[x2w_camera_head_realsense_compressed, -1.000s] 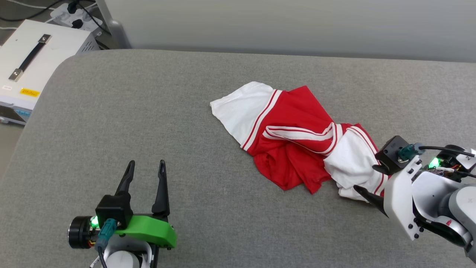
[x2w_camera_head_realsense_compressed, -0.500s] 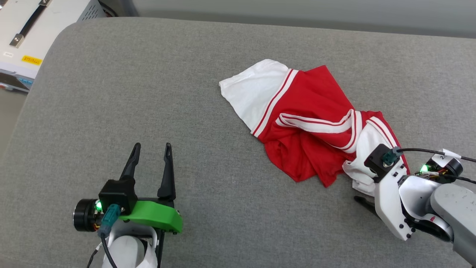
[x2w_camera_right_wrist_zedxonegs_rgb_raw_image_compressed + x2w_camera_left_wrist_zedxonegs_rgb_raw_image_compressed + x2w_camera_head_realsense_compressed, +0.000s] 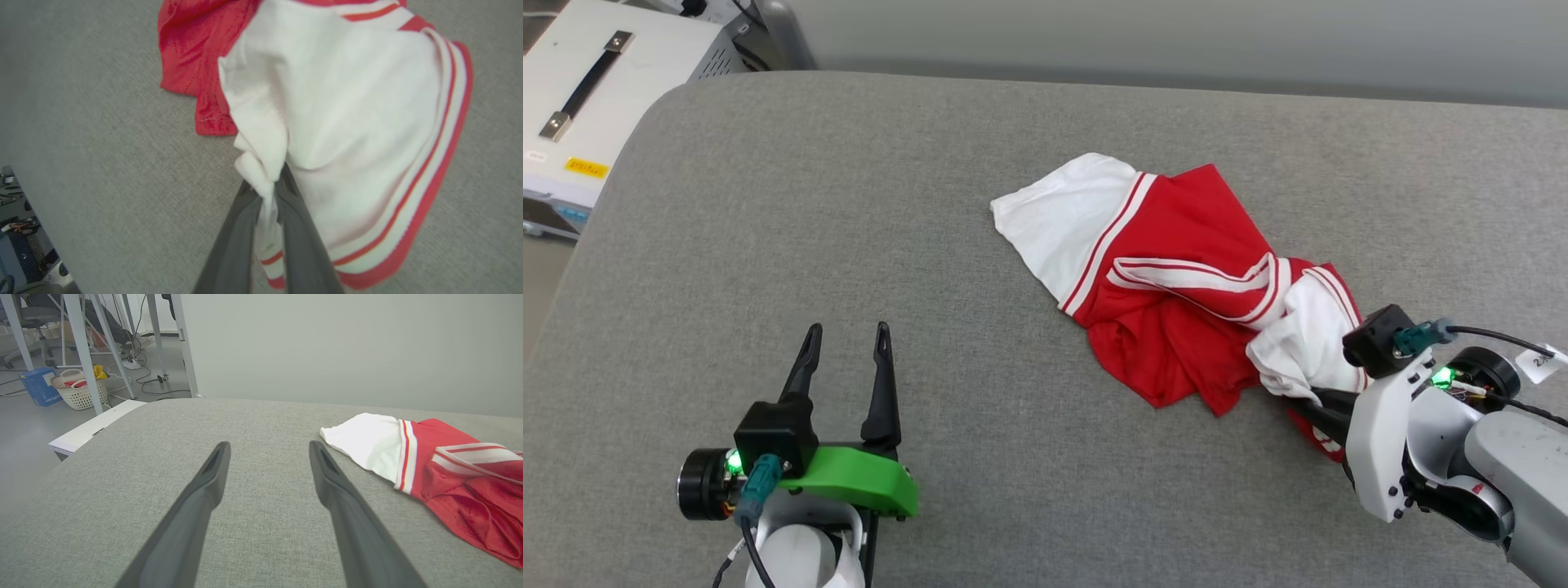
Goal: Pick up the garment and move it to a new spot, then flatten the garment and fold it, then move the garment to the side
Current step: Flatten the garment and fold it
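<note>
The garment [image 3: 1176,302] lay crumpled on the grey desk [image 3: 809,204], right of centre. The right tool [image 3: 1316,411] was clenched on a bunched fold of its white sleeve [image 3: 347,102] at the near-right end, evidently to lift it for relocation. The left tool [image 3: 845,336] stood released, well apart, idle. One second earlier, the right tool's jaws stood spread beside that sleeve, which had since gathered upward.
</note>
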Motion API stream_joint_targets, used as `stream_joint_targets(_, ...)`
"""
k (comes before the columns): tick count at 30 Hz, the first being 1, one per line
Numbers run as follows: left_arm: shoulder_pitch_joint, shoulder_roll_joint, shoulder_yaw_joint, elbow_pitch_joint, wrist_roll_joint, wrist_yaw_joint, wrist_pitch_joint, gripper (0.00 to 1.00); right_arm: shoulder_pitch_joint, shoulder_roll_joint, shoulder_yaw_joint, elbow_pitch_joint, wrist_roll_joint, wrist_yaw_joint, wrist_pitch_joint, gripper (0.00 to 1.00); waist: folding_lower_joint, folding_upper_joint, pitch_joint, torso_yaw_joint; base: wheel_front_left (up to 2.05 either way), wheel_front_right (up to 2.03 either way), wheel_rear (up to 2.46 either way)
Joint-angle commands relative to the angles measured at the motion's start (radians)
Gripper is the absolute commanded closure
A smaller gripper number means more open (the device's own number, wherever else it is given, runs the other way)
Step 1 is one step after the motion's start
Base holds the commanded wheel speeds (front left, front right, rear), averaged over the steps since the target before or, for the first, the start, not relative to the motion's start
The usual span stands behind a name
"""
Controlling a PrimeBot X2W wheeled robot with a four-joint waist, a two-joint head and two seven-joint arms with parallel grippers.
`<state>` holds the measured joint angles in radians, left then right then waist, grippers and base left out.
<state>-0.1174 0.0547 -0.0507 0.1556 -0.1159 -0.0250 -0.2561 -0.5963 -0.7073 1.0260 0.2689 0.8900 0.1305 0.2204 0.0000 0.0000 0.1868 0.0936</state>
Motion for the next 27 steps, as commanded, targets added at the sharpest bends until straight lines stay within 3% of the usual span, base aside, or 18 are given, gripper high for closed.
stream_joint_targets(1, 0.014, -0.004, 0.004, 0.0, -0.008, 0.003, -0.006, 0.0, 0.023, -0.003, -0.023, -0.029, 0.036, 0.0, -0.028, 1.0, 0.0, 0.0, -0.028, -0.028, 0.0, 0.0, 0.0)
stream_joint_targets(8, 0.037, -0.004, 0.018, -0.007, -0.002, 0.001, -0.006, 0.0, 0.114, -0.045, -0.204, -0.173, 0.155, 0.0, -0.161, 1.0, 0.0, 0.0, -0.047, -0.068, 0.0, 0.0, 0.0)
stream_joint_targets(14, 0.04, -0.004, 0.018, -0.01, -0.002, 0.0, -0.006, 0.0, 0.223, -0.054, -0.401, -0.177, 0.273, 0.0, -0.284, 1.0, 0.0, 0.0, -0.045, -0.088, 0.0, 0.0, 0.0)
stream_joint_targets(16, 0.038, -0.004, 0.013, -0.011, -0.004, 0.002, -0.006, 0.0, 0.296, -0.061, -0.511, -0.097, 0.33, 0.0, -0.349, 1.0, 0.0, 0.0, -0.037, -0.093, 0.0, 0.0, 0.0)
stream_joint_targets(19, 0.034, -0.004, 0.009, -0.011, -0.004, 0.001, -0.006, 0.0, 0.34, -0.051, -0.578, 0.006, 0.359, 0.0, -0.381, 1.0, 0.0, 0.0, -0.028, -0.093, 0.0, 0.0, 0.0)
stream_joint_targets(27, 0.025, -0.004, 0.007, -0.005, -0.005, 0.003, -0.006, 0.0, 0.391, -0.003, -0.643, 0.32, 0.358, 0.0, -0.379, 1.0, 0.0, 0.0, -0.016, -0.081, 0.0, 0.0, 0.0)
